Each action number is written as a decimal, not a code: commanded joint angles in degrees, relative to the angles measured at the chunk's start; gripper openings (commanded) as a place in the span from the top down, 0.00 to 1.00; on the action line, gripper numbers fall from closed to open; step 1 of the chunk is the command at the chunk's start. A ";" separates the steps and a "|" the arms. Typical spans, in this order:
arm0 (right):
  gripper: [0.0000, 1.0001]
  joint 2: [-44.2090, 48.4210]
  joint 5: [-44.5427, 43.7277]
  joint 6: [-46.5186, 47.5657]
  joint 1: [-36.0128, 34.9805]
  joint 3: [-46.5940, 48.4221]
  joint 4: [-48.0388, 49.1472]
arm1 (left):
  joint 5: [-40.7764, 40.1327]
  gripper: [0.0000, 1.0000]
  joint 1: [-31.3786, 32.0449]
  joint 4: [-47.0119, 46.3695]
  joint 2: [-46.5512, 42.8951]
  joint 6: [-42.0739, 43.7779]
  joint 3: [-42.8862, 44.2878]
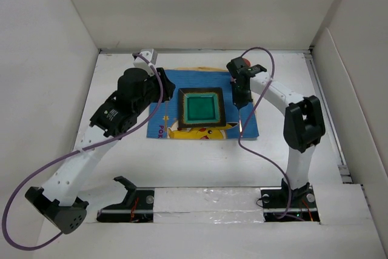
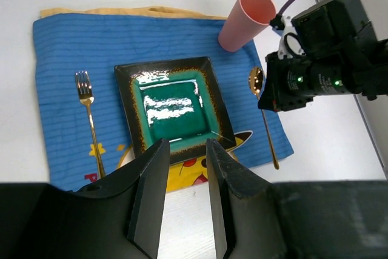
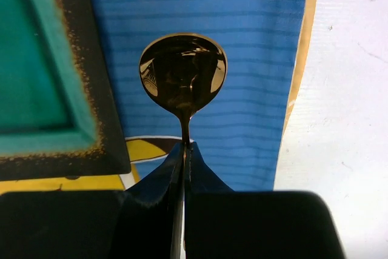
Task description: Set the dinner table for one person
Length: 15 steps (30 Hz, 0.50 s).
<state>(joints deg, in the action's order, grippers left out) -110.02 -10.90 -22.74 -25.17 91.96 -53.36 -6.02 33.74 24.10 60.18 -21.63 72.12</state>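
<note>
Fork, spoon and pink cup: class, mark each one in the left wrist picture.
fork [image 2: 91, 127], left wrist view, on its handle.
spoon [image 2: 256, 81], left wrist view, on its bowl.
pink cup [image 2: 242, 25], left wrist view, on its side wall.

text | placemat [image 1: 170, 83] near-left corner | red letters, possibly "Pok" | rest hidden

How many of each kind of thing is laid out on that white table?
blue placemat: 1
green plate: 1
gold fork: 1
gold spoon: 1
pink cup: 1
Total: 5 things on the dinner table
</note>
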 commanded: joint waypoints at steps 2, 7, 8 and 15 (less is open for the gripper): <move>1.00 -0.90 -3.25 3.32 0.12 3.39 -0.16 | 0.57 0.72 -0.07 -4.76 0.28 -2.01 1.62; 1.00 -4.59 -3.17 2.97 0.12 5.24 1.60 | 0.66 0.72 -0.07 -4.94 0.99 -2.19 1.18; 1.00 -5.03 -3.08 2.88 0.12 5.42 2.38 | 0.66 0.72 -0.07 -4.94 0.99 -2.19 1.18; 1.00 -8.63 -4.49 1.13 0.12 7.88 5.37 | 0.84 0.72 -0.07 -4.59 1.60 -2.02 1.36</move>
<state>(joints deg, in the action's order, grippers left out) -118.41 -13.65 -20.93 -25.12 96.92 -51.18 -5.80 33.74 22.02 61.47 -23.27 72.12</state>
